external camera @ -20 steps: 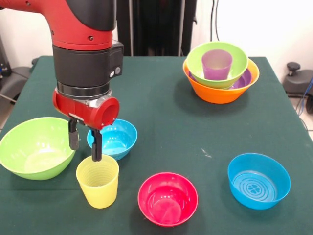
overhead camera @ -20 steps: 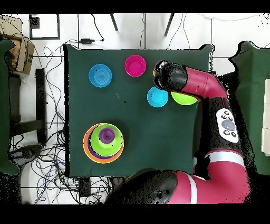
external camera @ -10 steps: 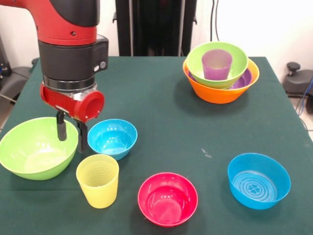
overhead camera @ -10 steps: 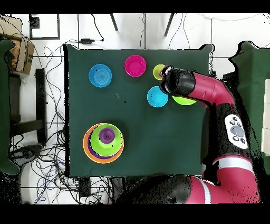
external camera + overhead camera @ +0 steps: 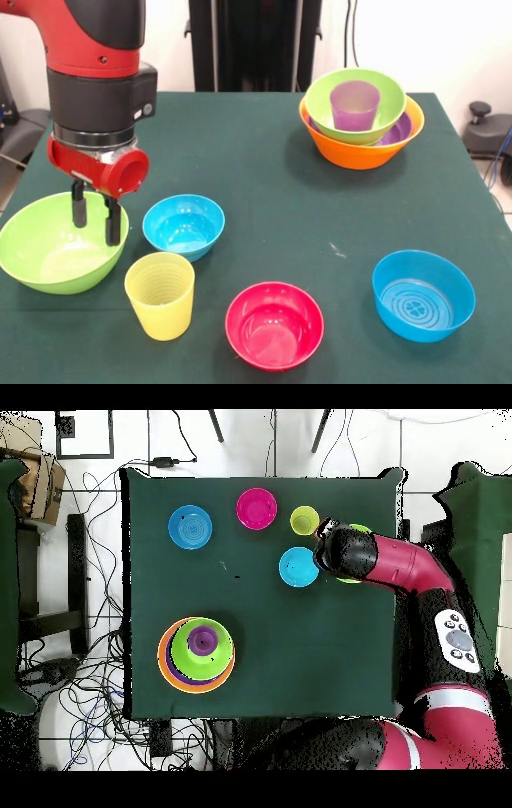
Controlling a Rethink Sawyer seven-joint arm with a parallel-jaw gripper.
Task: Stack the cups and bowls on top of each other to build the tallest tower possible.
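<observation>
gripper point(image 5: 96, 226) – empty, fingers apart | over green bowl point(image 5: 48, 256) rim – yellow cup point(image 5: 160, 294), blue bowl point(image 5: 183, 226) beside

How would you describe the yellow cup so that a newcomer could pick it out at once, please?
Start in the front view at the big lime green bowl under the gripper. Just beside it, toward the pink-red bowl, stands the yellow cup. It is the only pale yellow, ribbed tumbler, taller and narrower than the bowls around it.
</observation>
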